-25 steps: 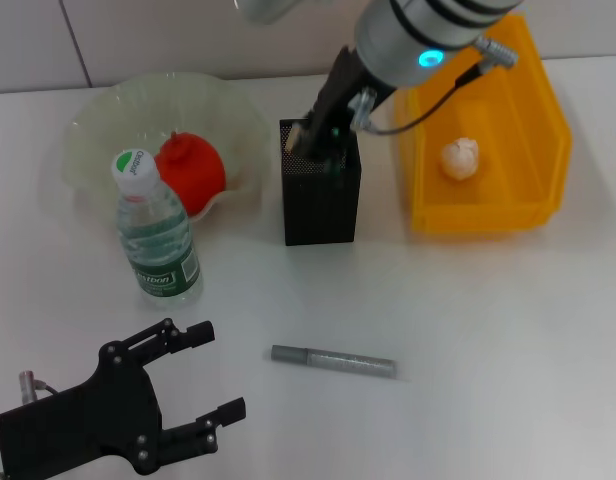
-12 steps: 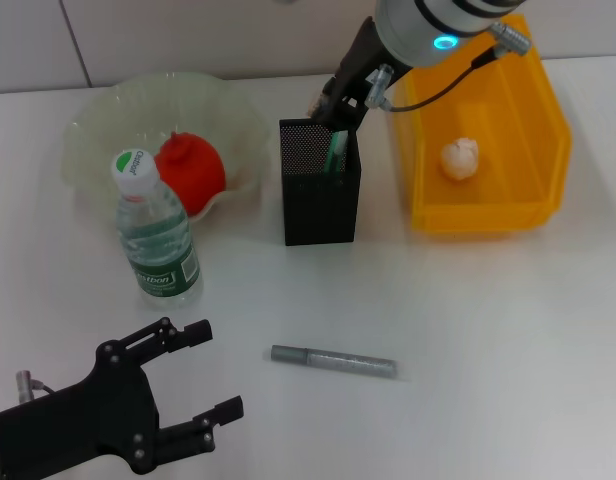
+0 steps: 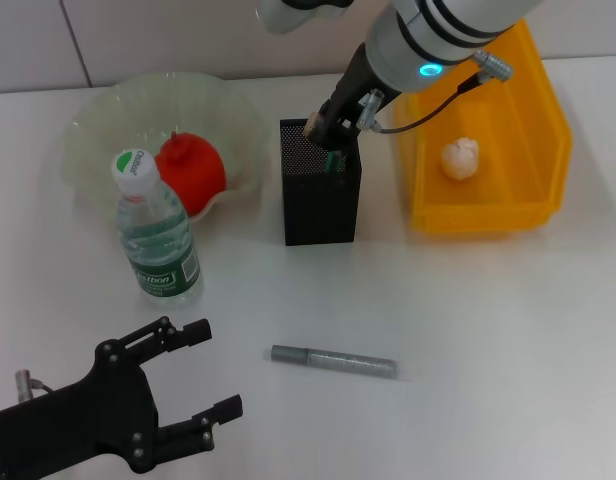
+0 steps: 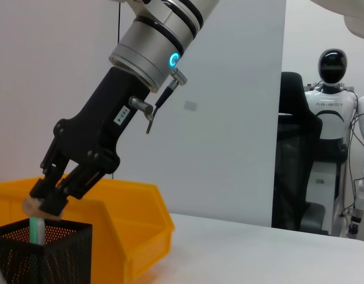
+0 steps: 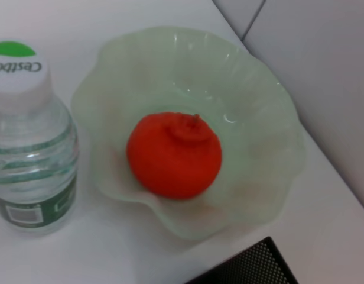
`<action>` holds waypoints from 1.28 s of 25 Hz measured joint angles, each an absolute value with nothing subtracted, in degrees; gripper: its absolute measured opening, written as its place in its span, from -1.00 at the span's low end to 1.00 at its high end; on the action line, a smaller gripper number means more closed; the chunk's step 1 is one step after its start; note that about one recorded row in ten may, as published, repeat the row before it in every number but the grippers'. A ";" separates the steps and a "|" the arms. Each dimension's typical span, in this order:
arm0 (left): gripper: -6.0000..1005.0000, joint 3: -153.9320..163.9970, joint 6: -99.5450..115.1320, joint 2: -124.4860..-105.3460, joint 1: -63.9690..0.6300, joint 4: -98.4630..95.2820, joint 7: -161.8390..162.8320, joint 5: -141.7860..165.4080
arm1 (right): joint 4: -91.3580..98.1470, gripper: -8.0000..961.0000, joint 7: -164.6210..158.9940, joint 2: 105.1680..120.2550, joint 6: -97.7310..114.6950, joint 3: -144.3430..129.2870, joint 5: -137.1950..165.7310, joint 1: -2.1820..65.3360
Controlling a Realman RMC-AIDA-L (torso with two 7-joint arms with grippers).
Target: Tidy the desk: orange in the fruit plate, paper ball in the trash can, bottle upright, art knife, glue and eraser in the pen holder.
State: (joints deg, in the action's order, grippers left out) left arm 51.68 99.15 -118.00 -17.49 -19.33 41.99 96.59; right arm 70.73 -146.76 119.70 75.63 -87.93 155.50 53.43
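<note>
The small beige eraser block point(image 4: 35, 205) sits pinched at the tip of our right end effector point(image 3: 323, 130), poised right over the open mouth of the black square mesh pen holder point(image 3: 321, 205), its underside about level with the rim. Inside the holder a slim mint-green art knife point(image 3: 334, 160) already stands upright against the wall nearest the yellow-orange plastic trash can point(image 3: 533, 110). To do this step well, we judge that we should keep the eraser centred over the free part of the opening, away from the knife, lower a little so it cannot bounce off the rim, and only then part the fingers; then lift straight up so we do not catch the mesh wall.

Outward from the holder: the grey-silver pen-shaped glue stick point(image 3: 333, 360) lies flat on the white table point(image 3: 508, 330) in front of it, not yet collected. Beside the holder on the other side from the can, the red-orange round orange point(image 3: 190, 172) rests in the pale green wavy-rimmed fruit plate point(image 3: 98, 125), and the clear plastic bottle point(image 3: 155, 232) with its white cap stands upright just in front of that plate. The white crumpled paper ball point(image 3: 460, 157) lies in the trash can. Our left end effector point(image 3: 213, 380) rests idle, fingers spread, well in front of the bottle.
</note>
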 joint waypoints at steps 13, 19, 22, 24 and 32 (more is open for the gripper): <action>0.60 51.67 99.35 -117.94 -17.49 -19.34 42.03 96.32 | 72.08 -0.01 -147.45 119.71 75.94 -87.98 154.95 52.42; 0.60 51.67 99.87 -117.95 -17.47 -19.69 42.09 96.32 | 81.18 0.17 -147.43 119.56 75.47 -87.31 152.22 47.83; 0.60 51.67 100.09 -117.94 -17.46 -19.95 42.15 96.32 | 90.66 0.19 -145.40 119.32 74.85 -87.06 147.18 41.44; 0.60 51.63 100.23 -117.90 -17.48 -20.37 42.18 96.32 | 92.97 0.21 -144.54 119.34 74.44 -87.07 146.04 39.15; 0.60 51.46 102.15 -117.38 -17.50 -22.49 43.08 96.23 | 107.29 0.56 -129.38 119.49 67.79 -86.08 124.96 14.61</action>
State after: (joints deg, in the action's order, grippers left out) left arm 51.46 102.15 -117.38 -17.50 -22.49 43.08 96.23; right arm 107.29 -129.38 119.49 67.79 -86.08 124.96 14.61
